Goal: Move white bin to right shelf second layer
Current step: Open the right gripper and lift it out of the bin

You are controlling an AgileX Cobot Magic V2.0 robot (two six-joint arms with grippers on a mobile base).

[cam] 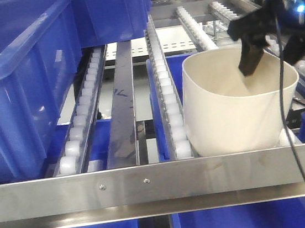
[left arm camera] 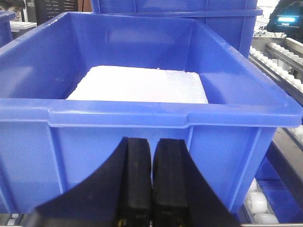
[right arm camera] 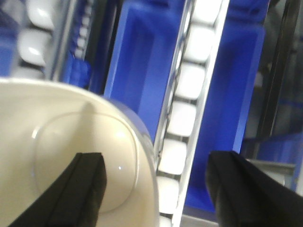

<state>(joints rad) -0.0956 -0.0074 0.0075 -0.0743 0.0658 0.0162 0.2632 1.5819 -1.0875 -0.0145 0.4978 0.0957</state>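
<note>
The white bin [cam: 230,115] stands upright on the roller lanes of the right shelf second layer [cam: 150,182], just behind the flat steel front bar. My right gripper [cam: 272,49] is open and straddles the bin's right wall, one finger inside the tub and the other outside; neither finger visibly presses the wall. In the right wrist view the bin's [right arm camera: 57,142] inside fills the left, with the open gripper [right arm camera: 156,161] over its rim and a roller lane. My left gripper [left arm camera: 152,146] is shut on nothing, right in front of a blue crate.
A large blue crate [cam: 15,81] sits on the left lanes of the same level, with another behind it. The crate in the left wrist view [left arm camera: 142,118] holds a white slab [left arm camera: 137,85]. More blue crates sit below the rollers [cam: 166,90].
</note>
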